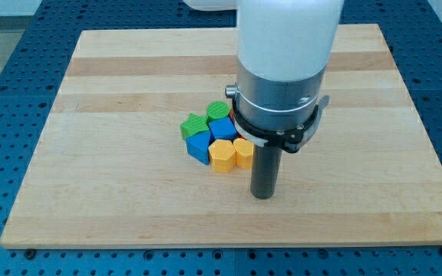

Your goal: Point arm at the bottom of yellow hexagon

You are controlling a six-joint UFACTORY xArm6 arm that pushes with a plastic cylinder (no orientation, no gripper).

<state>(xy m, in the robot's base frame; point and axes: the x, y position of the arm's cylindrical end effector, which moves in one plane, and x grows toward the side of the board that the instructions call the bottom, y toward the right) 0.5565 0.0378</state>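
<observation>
A cluster of small blocks sits near the board's middle. Two yellow blocks lie at its lower edge: a larger yellow hexagon and a smaller yellow block touching its right side. Above them are a blue block, a second blue block, a green block and another green block. My tip rests on the board to the lower right of the yellow blocks, a short gap away from them. The arm's white and grey body hides the board above the tip.
The wooden board lies on a blue perforated table. The arm's wide housing hangs over the board's upper middle, just right of the block cluster.
</observation>
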